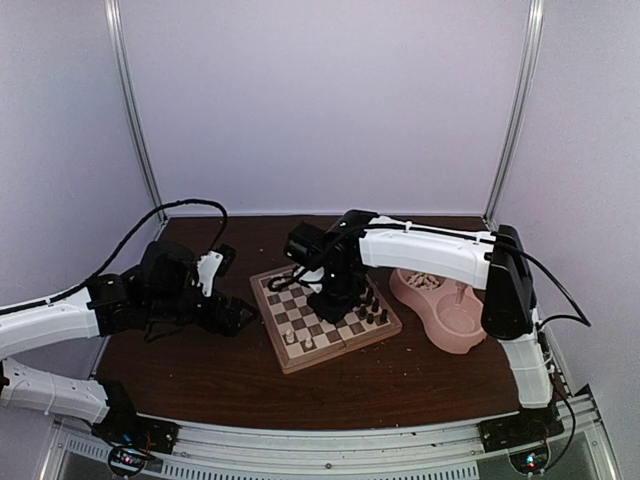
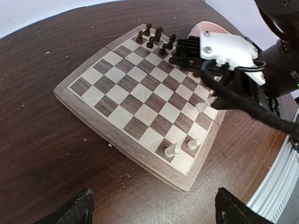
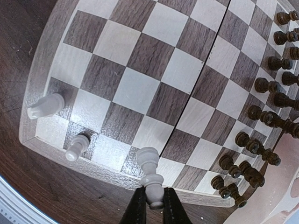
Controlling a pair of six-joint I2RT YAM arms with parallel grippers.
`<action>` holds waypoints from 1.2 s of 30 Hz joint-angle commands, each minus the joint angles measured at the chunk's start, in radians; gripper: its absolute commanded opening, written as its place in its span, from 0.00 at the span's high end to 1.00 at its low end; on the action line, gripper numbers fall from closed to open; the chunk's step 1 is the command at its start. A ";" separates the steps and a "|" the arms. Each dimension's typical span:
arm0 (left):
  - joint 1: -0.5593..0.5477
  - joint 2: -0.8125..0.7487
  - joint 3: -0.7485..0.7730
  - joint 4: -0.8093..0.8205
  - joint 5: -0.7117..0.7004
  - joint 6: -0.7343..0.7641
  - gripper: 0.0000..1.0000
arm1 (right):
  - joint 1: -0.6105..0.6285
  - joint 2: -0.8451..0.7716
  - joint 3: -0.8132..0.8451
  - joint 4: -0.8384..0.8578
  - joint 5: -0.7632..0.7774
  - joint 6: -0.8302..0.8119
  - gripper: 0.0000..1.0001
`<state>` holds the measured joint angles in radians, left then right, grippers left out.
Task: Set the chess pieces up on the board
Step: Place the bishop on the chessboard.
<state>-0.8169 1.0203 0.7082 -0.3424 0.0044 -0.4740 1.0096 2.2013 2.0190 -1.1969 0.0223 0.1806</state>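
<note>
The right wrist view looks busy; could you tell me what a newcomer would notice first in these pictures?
The right gripper pinches a cream-white piece at the edge of the board, near two white pieces in one corner. Dark pieces crowd the opposite side, beside the pink double bowl. The left gripper hangs open off the board.

1. Table (image 1: 200,375): dark brown wood-grain top.
2. Chessboard (image 1: 283,308): lies flat near the table's middle, one corner turned toward the arm bases.
3. Pink double bowl (image 1: 440,337): rests on the tabletop just beside the chessboard's right corner.
4. Pale specks (image 2: 84,139): scattered over bare wood.
</note>
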 commanded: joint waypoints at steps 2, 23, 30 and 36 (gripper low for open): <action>0.005 -0.003 -0.010 0.038 0.081 0.000 0.10 | 0.004 0.045 0.061 -0.044 0.054 -0.008 0.94; 0.005 -0.005 -0.012 0.017 0.060 0.001 0.12 | 0.004 0.064 0.089 -0.038 0.055 -0.011 0.72; 0.005 0.029 0.018 0.001 0.066 0.017 0.14 | 0.001 -0.062 0.030 0.050 0.035 -0.010 0.72; 0.003 0.137 0.102 -0.009 0.121 0.027 0.21 | -0.003 -0.275 -0.164 0.206 0.069 -0.016 0.69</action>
<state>-0.8169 1.1015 0.7353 -0.3641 0.0784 -0.4656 1.0096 2.0918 1.9419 -1.1091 0.0498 0.1749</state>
